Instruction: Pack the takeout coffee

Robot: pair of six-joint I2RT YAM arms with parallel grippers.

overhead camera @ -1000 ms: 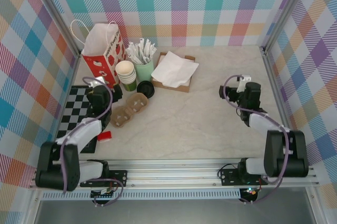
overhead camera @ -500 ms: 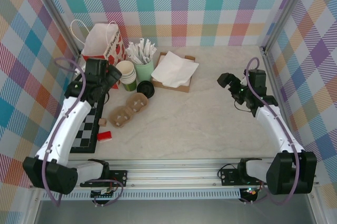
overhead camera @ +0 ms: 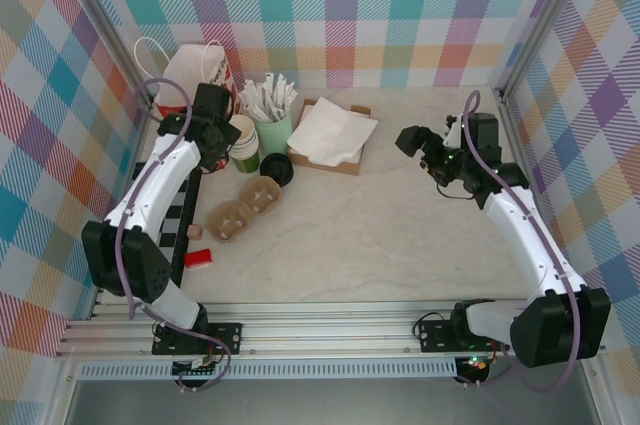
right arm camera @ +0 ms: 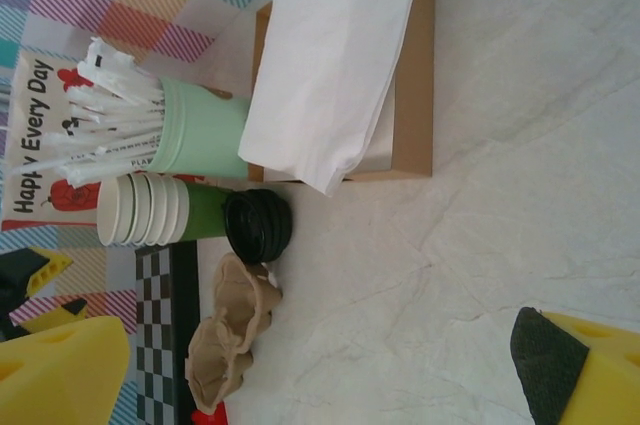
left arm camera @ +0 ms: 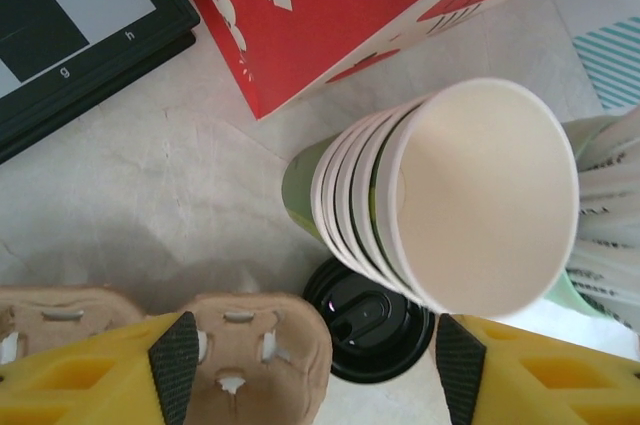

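The takeout coffee is not yet packed. A stack of lidless cream-and-green cups (overhead camera: 240,140) stands by the red bag, with a stack of black lids (overhead camera: 277,167) on the table beside it. My left gripper (overhead camera: 222,137) hovers over the cup stack (left arm camera: 470,195), open. Its pads (left arm camera: 175,365) frame the black lids (left arm camera: 370,320) and a corner of the carrier far below, gripping nothing. My right gripper (overhead camera: 410,140) hangs open over bare table to the right of the napkin box. Its camera looks across at the cups (right arm camera: 160,210) and lids (right arm camera: 258,225).
A red paper bag (overhead camera: 195,80) stands at the back left, beside a mint cup of wrapped sticks (overhead camera: 272,125) and a cardboard box of napkins (overhead camera: 330,135). A brown pulp carrier (overhead camera: 243,210) lies before the lids. A checkerboard (overhead camera: 150,215) lies on the left.
My left arm has swung farther back, from beside the bag to over the cup stack, and its jaws have narrowed a little. My right arm has reached left toward the napkin box.
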